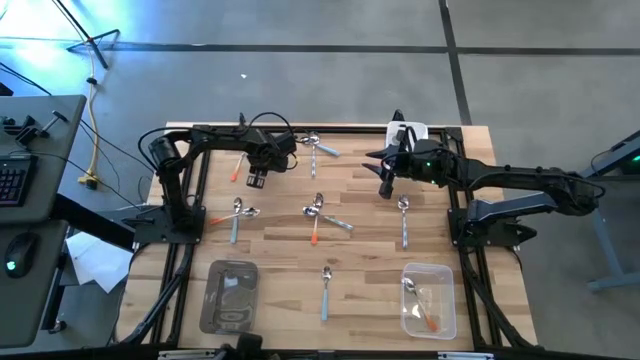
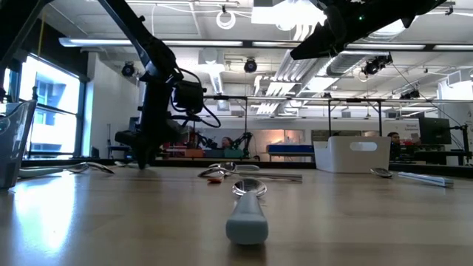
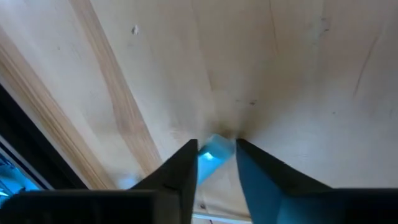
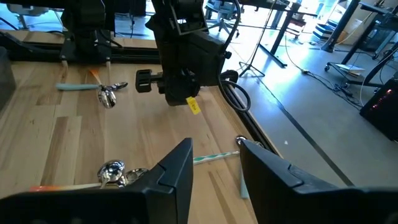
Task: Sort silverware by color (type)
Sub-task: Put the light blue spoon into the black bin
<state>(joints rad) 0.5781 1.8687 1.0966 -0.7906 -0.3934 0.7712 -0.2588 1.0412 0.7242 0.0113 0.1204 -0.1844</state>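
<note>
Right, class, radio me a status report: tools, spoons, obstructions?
Left tool down at light-blue spoon handle, grip unconfirmed. Right tool open, empty, above mid-table. Nothing blocking.

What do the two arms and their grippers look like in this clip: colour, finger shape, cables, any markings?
Both arms are black with jointed links. Left gripper trails looped black cables and carries a small yellow tag. Right gripper has broad, flat, wedge-shaped dark fingers; a green light glows on its wrist.
</note>
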